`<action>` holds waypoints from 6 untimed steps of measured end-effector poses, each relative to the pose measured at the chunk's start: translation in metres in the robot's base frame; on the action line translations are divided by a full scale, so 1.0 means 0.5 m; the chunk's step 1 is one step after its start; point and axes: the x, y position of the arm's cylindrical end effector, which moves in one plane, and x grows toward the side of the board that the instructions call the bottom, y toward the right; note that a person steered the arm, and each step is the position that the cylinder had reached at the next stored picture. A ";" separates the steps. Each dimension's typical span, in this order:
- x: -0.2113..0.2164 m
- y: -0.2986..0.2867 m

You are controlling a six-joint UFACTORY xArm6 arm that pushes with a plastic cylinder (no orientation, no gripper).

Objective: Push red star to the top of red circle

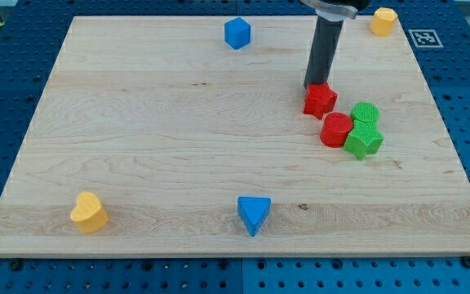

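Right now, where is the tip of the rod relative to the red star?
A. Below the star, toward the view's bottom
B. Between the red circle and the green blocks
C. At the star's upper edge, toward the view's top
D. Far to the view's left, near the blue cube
C: my tip stands at the upper edge of the red star, which lies just above and left of the red circle.
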 end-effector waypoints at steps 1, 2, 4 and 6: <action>0.006 0.017; 0.011 0.032; 0.014 0.012; 0.014 -0.011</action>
